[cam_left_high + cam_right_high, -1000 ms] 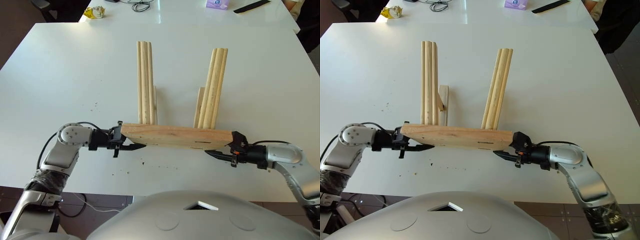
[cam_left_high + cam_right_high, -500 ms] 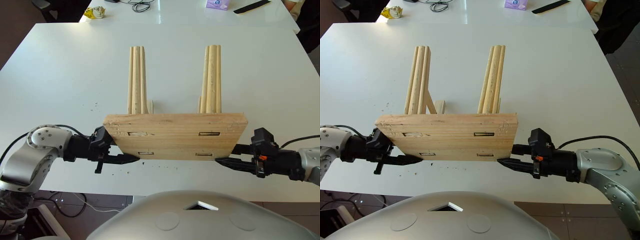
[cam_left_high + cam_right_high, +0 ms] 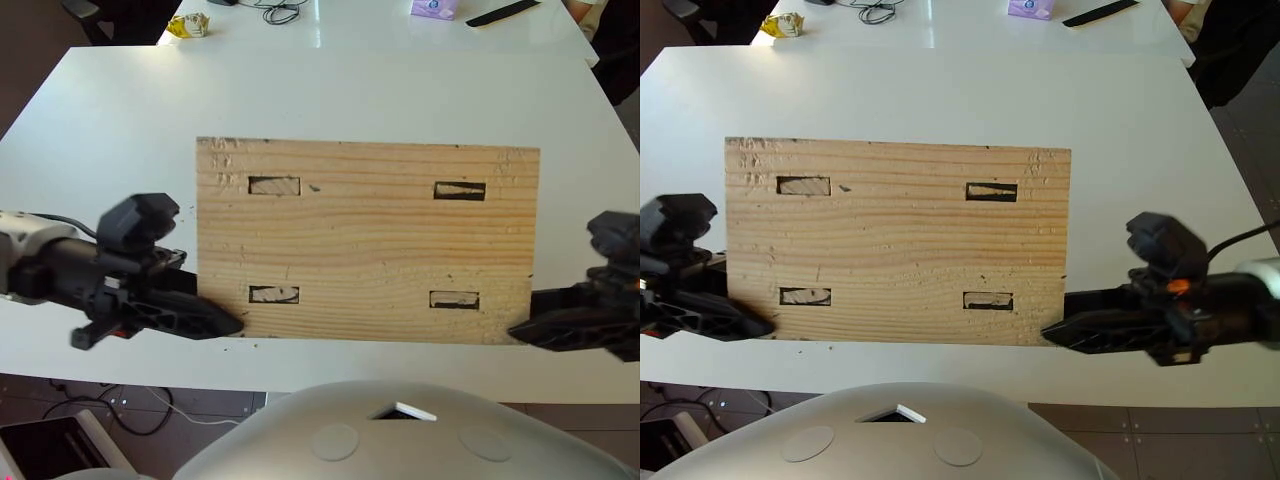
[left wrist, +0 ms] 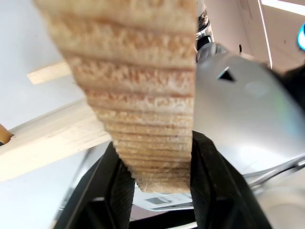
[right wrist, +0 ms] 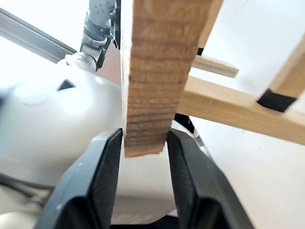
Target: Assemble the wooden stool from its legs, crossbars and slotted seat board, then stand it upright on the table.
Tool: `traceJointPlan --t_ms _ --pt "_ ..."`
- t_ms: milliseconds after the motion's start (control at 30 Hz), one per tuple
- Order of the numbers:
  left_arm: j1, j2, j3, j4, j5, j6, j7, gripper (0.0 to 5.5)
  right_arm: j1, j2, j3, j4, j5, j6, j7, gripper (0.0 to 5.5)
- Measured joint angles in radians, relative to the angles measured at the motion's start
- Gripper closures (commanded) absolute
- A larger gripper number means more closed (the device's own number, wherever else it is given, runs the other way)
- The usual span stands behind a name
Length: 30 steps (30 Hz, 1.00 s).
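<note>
Head views: the slotted seat board point(image 3: 365, 240) fills the middle of the frame with its broad face turned to the camera. Four rectangular slots point(image 3: 274, 185) show in it (two in an upper row, two in a lower). The white table point(image 3: 110, 110) spreads behind it. The left gripper point(image 3: 228, 322) meets the board at its lower left corner, the right gripper point(image 3: 522, 330) at its lower right corner. A yellow packet point(image 3: 189, 24) sits at the upper left edge of the frame.

Left wrist view: two black fingers point(image 4: 116, 188) are clamped on the board's end, one against each face. A pale wooden bar point(image 4: 47, 143) runs behind the board.

Right wrist view: black fingers point(image 5: 102, 176) pinch the board's end the same way, and crossbars point(image 5: 224, 109) join behind it
</note>
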Motion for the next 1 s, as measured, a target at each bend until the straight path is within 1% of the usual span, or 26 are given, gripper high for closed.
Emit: traceJointPlan --t_ms 67,100,133,300,333,367,400,433,533,600,833,1000 --pt "-0.012 0.162 -0.006 0.052 -0.128 0.014 0.037 3.97 -0.061 -0.142 0.023 0.12 0.07 0.057 0.045 3.87" --pt "0.0 0.21 -0.002 0.063 -0.147 -0.005 0.065 3.97 -0.092 -0.169 0.046 0.143 0.095 0.044 0.042 3.87" --pt "-0.059 0.201 -0.05 0.075 -0.159 0.01 0.113 3.97 -0.107 -0.182 0.072 0.151 0.112 0.036 0.043 3.87" --pt "-0.399 -0.1 -0.344 0.18 -0.174 0.168 0.354 3.97 -0.136 -0.172 0.19 0.155 0.111 0.023 0.019 3.87" --pt "-0.493 -0.181 -0.418 0.236 -0.174 0.217 0.415 3.97 -0.16 -0.157 0.233 0.148 0.111 0.007 -0.003 3.87" --pt "-0.552 -0.234 -0.465 0.28 -0.175 0.247 0.451 3.97 -0.177 -0.142 0.263 0.141 0.111 -0.002 -0.019 3.87" --pt "-0.631 -0.312 -0.526 0.355 -0.175 0.289 0.497 3.97 -0.201 -0.12 0.312 0.131 0.111 -0.009 -0.041 3.87" --pt "-0.675 -0.34 -0.549 0.399 -0.175 0.305 0.527 3.97 -0.217 -0.104 0.335 0.128 0.111 -0.01 -0.047 3.87" --pt "-0.749 -0.392 -0.587 0.514 -0.175 0.34 0.575 3.97 -0.264 -0.085 0.38 0.122 0.111 -0.001 -0.049 3.87" --pt "-0.768 -0.403 -0.591 0.569 -0.175 0.357 0.591 3.97 -0.291 -0.083 0.402 0.121 0.111 0.015 -0.039 3.87" --pt "-0.833 -0.427 -0.621 0.72 -0.175 0.445 0.597 3.97 -0.32 -0.106 0.42 0.121 0.111 0.078 0.016 3.87" --pt "-0.893 -0.433 -0.694 0.839 -0.175 0.47 0.559 3.97 -0.319 -0.149 0.423 0.125 0.111 0.119 0.066 3.87"
